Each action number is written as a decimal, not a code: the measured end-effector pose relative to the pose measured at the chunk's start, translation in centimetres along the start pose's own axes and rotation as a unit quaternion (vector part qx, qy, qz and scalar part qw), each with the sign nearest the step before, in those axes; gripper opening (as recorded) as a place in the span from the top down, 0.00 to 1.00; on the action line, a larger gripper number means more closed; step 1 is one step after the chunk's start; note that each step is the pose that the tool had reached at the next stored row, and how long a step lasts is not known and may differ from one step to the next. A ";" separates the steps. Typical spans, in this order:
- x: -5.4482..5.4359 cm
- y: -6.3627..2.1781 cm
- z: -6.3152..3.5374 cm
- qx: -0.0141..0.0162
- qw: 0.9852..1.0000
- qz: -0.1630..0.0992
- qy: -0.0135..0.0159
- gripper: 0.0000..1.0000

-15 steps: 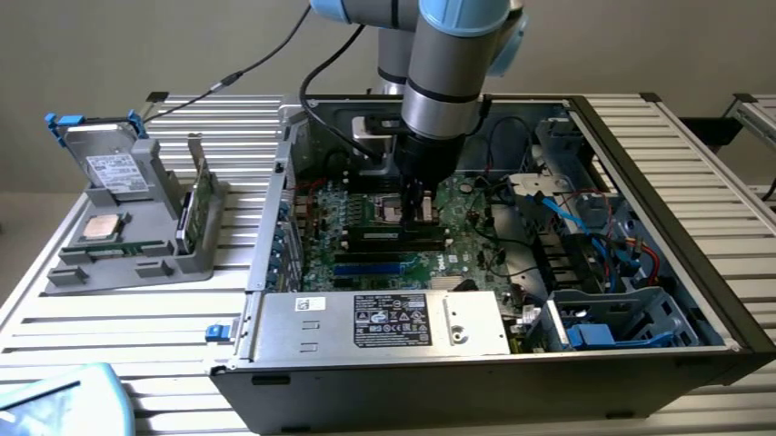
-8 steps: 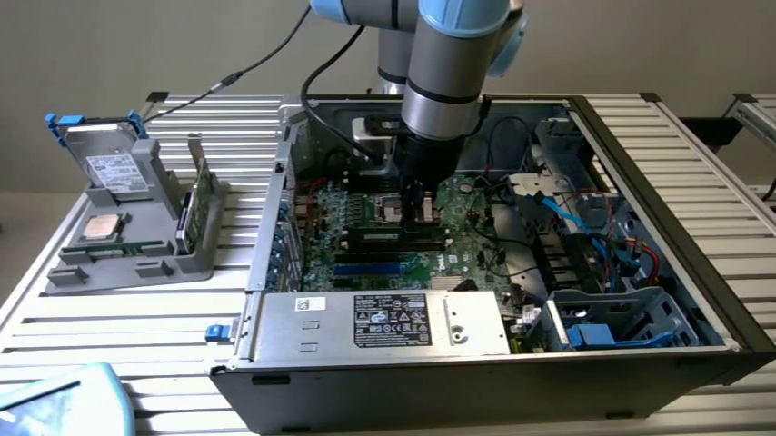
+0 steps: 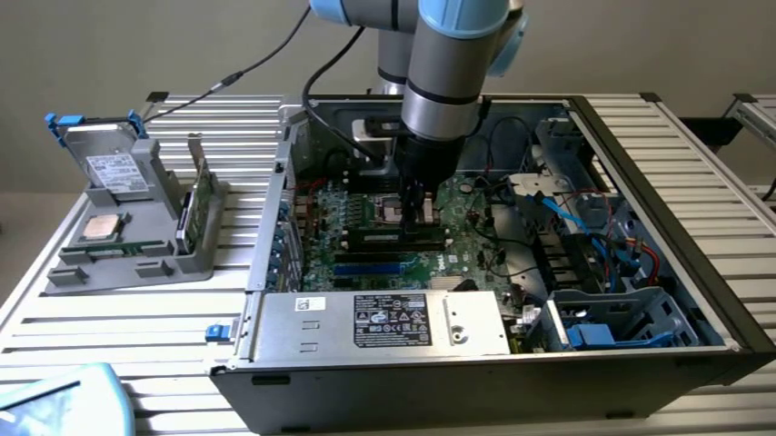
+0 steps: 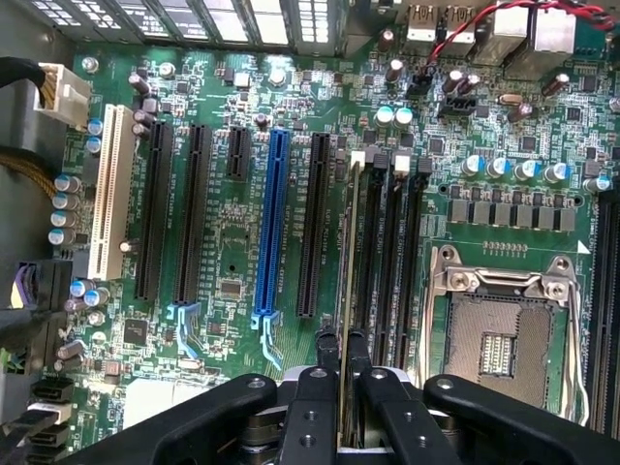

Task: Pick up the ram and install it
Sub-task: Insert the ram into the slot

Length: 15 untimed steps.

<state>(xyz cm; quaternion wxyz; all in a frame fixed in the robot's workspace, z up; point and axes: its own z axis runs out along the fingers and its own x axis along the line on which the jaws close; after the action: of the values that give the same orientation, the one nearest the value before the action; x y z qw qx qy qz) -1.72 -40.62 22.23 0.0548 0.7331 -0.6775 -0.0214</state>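
I am in the install step: the claw (image 4: 342,347) is pinching the ram (image 4: 349,242), which stands edge-on between the fingers (image 4: 327,360), inside the open case (image 3: 679,163). The stick lies along the outermost of the black memory slots (image 4: 387,262), on the side away from the empty processor socket (image 4: 494,339). Whether it is already down in the slot or just above it, I cannot tell.

By my reckoning, seating it calls for a straight push with the stick kept square to the slot and the white end latches clear.

The long black card slots and the blue slot (image 4: 274,223) lie just beside it on the motherboard (image 4: 228,281), so there is little room sideways. A blue cable (image 3: 570,213) hangs well apart. On the worktop (image 3: 122,327) at the exterior view's left, a grey holder (image 3: 182,259) carries the hard drive (image 3: 115,168) and processor chip (image 3: 104,227).
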 end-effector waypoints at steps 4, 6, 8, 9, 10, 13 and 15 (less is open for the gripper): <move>0.0 -0.01 0.07 0.000 1.000 0.000 0.000 0.86; 0.0 -0.01 0.14 0.000 1.000 0.000 0.000 0.86; 0.0 -0.01 0.13 0.000 1.000 0.000 0.000 0.86; 0.0 -0.01 0.14 0.000 1.000 0.000 0.000 0.86; 0.0 -0.01 0.14 0.000 1.000 0.000 0.000 0.86; 0.0 -0.02 0.17 0.000 1.000 0.000 0.000 0.86; 0.0 -0.02 0.19 0.000 1.000 0.000 0.000 0.86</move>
<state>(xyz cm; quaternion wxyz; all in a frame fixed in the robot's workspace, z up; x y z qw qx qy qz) -1.72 -40.58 22.04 0.0548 0.7333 -0.6774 -0.0213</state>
